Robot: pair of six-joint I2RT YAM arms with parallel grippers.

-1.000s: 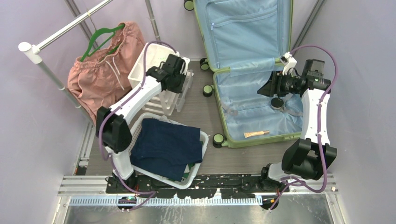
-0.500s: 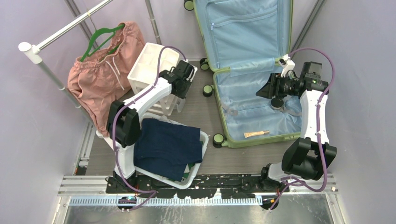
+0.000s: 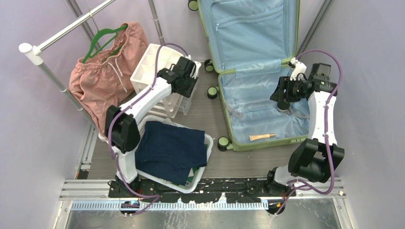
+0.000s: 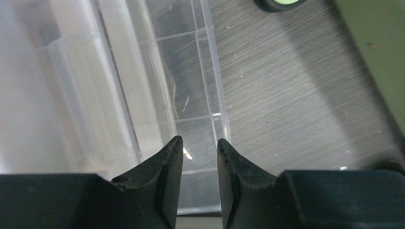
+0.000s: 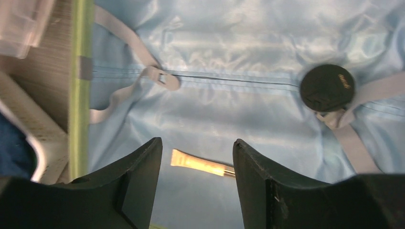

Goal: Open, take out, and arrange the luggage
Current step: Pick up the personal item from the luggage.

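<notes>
The luggage [image 3: 253,112] lies open at about 1 o'clock on the worktop [image 3: 200,107], its lid propped toward 12 o'clock and its lower shell flat, blue lining and loose straps showing. The opening step looks done, and the unpacking appears well along: only two small items show inside, a pale tube [image 5: 200,164] near the shell's 6 o'clock rim and a round black compact [image 5: 327,88] toward 3 o'clock, resting on a strap. The right pincer [image 5: 196,148] hangs above the lining with its jaws wide and nothing between them, the compact close by its fingers, so that piece seems the likely next pick. At 11 o'clock the left pincer [image 4: 198,140] hovers over the clear front of the white drawer unit [image 3: 153,67], jaws parted only narrowly and empty. A white basket [image 3: 207,143] at 7 o'clock holds a folded navy garment [image 3: 169,150], and pink shorts [image 3: 107,67] hang from a green hanger on the rail at 10 o'clock. What is left, by this view, is lifting out the tube and the compact and giving each a place outside the case.
</notes>
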